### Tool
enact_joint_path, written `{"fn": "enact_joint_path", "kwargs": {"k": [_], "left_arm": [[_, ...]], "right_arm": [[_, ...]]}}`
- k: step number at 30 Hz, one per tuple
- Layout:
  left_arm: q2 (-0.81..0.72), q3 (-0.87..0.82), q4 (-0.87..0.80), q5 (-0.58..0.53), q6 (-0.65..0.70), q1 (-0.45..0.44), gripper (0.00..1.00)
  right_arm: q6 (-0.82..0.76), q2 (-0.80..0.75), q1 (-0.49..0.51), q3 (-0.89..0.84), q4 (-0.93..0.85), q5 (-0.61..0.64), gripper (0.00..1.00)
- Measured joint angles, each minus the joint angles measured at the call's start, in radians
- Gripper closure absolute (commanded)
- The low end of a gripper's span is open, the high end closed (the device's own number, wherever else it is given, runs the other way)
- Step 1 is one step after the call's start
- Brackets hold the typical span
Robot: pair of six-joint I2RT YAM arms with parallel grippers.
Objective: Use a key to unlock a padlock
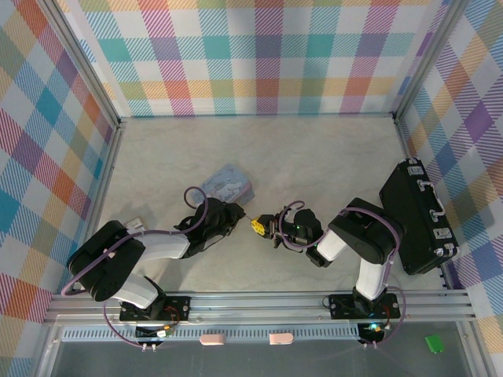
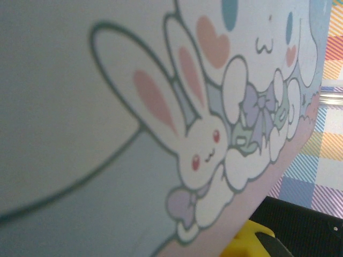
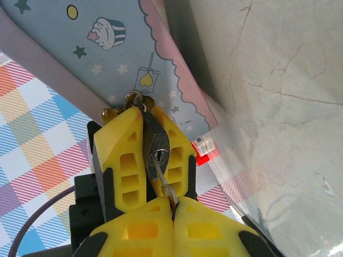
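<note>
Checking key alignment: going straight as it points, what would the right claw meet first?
The small dark metal padlock ahead; the thin grey key in the right claw seems to touch it.

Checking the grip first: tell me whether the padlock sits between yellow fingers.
Yes, the right wrist view shows the padlock pinched between two yellow fingers, one on each side.

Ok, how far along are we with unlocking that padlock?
Done: the left gripper is clamped on the padlock, right by the tin, and the right gripper pinches the key. In hand: the key's tip sits in the keyhole, seemingly only partly in. Left: seating it, turning it and releasing the shackle, which is mostly hidden, so I can't tell its state.
</note>
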Motion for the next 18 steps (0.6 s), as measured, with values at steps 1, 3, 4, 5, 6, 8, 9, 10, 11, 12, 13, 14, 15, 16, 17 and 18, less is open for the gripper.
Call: {"fn": "enact_joint_path", "kwargs": {"k": [1,3,4,5,6,8,9,10,11,12,13,14,15,16,17,18], "left_arm": [[0.0,0.0,0.002,0.0,-0.005,0.0,0.97],[0.005,-0.002,0.019,0.0,-0.013,0.0,0.97],[0.011,-0.002,0.029,0.001,-0.016,0.0,0.97],[0.017,-0.002,0.038,0.001,-0.017,0.0,0.97],[0.026,-0.002,0.047,0.002,-0.021,0.0,0.97],[0.041,-0.002,0.068,0.002,-0.027,0.0,0.97],[0.047,-0.002,0.078,0.0,-0.028,0.0,0.97],[0.049,-0.002,0.084,-0.001,-0.029,0.0,0.97],[0.049,-0.002,0.084,-0.001,-0.031,0.0,0.97],[0.049,-0.002,0.084,-0.001,-0.031,0.0,0.97],[0.049,-0.002,0.084,-0.002,-0.031,0.0,0.97],[0.049,-0.002,0.084,-0.002,-0.031,0.0,0.97],[0.049,-0.002,0.084,-0.002,-0.031,0.0,0.97],[0.049,-0.002,0.084,-0.002,-0.031,0.0,0.97],[0.049,-0.002,0.084,-0.002,-0.031,0.0,0.97],[0.049,-0.002,0.084,-0.002,-0.031,0.0,0.97]], "right_arm": [[0.0,0.003,0.0,0.001,0.0,0.0,1.0],[0.0,0.013,0.0,0.003,0.003,-0.001,1.0],[0.0,0.019,0.0,0.006,0.003,-0.004,1.0],[0.0,0.023,0.0,0.008,0.003,-0.006,1.0],[0.0,0.026,0.0,0.009,0.002,-0.008,1.0],[0.0,0.026,0.0,0.01,0.003,-0.009,1.0],[0.0,0.026,0.0,0.01,0.003,-0.008,1.0],[0.0,0.026,0.0,0.011,0.003,-0.008,1.0],[0.0,0.026,0.0,0.011,0.003,-0.008,1.0],[0.0,0.026,-0.001,0.011,0.003,-0.008,1.0],[0.0,0.026,-0.001,0.011,0.003,-0.008,1.0],[0.0,0.026,-0.001,0.011,0.003,-0.008,1.0],[0.0,0.026,-0.001,0.011,0.003,-0.008,1.0],[0.0,0.026,-0.002,0.011,0.003,-0.008,1.0],[0.0,0.026,-0.004,0.011,0.003,-0.008,1.0],[-0.001,0.026,-0.006,0.011,0.003,-0.008,1.0]]}}
